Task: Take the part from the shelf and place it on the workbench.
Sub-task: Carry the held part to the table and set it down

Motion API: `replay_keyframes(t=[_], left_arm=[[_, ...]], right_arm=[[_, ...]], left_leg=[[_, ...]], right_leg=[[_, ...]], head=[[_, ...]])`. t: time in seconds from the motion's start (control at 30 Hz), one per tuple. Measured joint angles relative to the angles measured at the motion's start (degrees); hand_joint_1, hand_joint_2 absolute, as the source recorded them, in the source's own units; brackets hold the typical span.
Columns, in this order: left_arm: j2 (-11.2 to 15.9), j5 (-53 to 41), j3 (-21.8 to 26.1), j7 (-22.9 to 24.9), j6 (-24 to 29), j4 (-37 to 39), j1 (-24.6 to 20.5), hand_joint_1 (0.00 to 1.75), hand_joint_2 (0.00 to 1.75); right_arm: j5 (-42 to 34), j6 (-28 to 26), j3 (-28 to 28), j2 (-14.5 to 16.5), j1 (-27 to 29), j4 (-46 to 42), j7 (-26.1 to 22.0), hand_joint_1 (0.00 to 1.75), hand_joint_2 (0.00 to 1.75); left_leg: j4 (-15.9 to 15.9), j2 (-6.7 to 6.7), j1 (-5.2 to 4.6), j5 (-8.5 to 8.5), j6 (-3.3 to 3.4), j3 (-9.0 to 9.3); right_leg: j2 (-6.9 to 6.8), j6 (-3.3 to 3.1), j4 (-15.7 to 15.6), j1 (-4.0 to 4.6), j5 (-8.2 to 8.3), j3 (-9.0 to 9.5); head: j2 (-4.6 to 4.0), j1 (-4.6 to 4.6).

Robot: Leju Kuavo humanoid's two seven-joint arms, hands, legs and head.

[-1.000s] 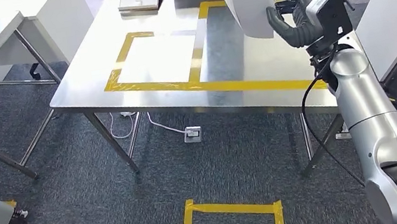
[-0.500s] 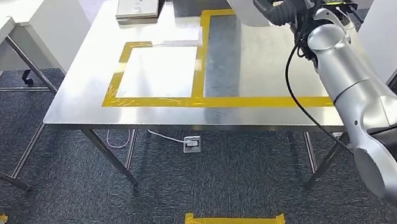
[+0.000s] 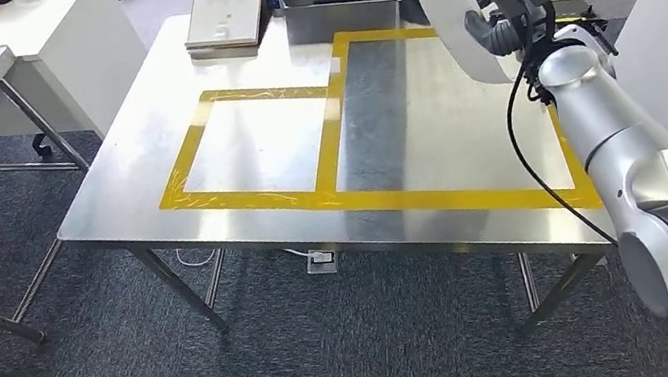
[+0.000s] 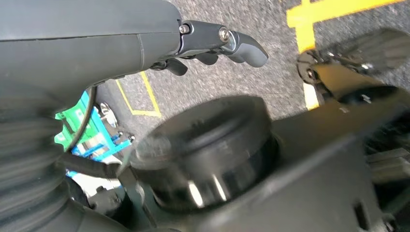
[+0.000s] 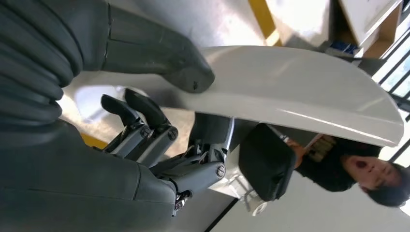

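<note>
Right hand (image 3: 504,23) gripping part (image 3: 454,12) aloft

Part (image 3: 458,22): white, smooth, semi-gloss, looks like moulded plastic; soft highlights along curved face (image 5: 300,92).
Right hand (image 3: 498,21): matt dark grey thumb, ribbed rubbery cover at wrist.
Right arm (image 3: 621,138): silver, satin sheen.
Workbench (image 3: 266,230): brushed steel top, reflective, glare patches; yellow tape (image 3: 351,196) glossy, slightly wrinkled.
Floor (image 3: 237,366): dark carpet, rough speckled weave.
Tray (image 3: 226,13) at 11 o'clock: off-white, matt.
</note>
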Motion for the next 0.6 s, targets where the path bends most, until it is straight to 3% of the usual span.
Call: replay_keyframes(t=[0.03, 0.17, 0.43, 0.6], left_arm=[[0.0, 0.1, 0.0, 0.1, 0.0, 0.0, 0.0, 0.00, 1.75], [-0.1, 0.5, 0.0, 0.4, 0.0, 0.0, 0.0, 0.00, 0.00], [-0.1, 0.8, 0.0, 2.0, 0.0, 0.0, 0.3, 0.00, 0.00], [-0.1, 0.3, 0.0, 2.6, 0.0, 0.0, 0.2, 0.00, 0.00]], right_arm=[[0.0, -0.1, 0.0, -0.4, 0.0, 0.2, 0.1, 0.00, 0.00], [-0.2, -0.4, 0.0, -1.4, 0.8, 0.9, -0.1, 0.00, 0.00], [-0.5, -0.1, -0.5, -1.9, 1.6, 1.1, -2.3, 0.00, 0.00], [-0.6, 0.7, -0.9, -1.9, 1.8, 1.1, -4.8, 0.00, 0.00]], left_leg=[[-0.4, 0.11, -0.02, -0.27, 0.37, 0.31], [-1.1, 0.51, -0.03, -0.49, 0.34, 0.96], [-1.5, 0.69, 0.04, -0.72, -0.65, 1.02], [-1.5, 0.67, 0.04, -0.64, -0.84, 1.19]], right_leg=[[0.15, -0.04, 0.0, 0.01, -0.04, 0.16], [0.57, -0.51, 0.0, 0.05, -0.43, 0.26], [0.61, -0.72, 0.0, 0.13, -0.73, 0.65], [0.55, -0.70, 0.0, 0.06, -0.72, 0.93]], head=[[0.00, -0.03], [-0.01, -0.04], [-0.01, -0.04], [0.00, -0.03]])
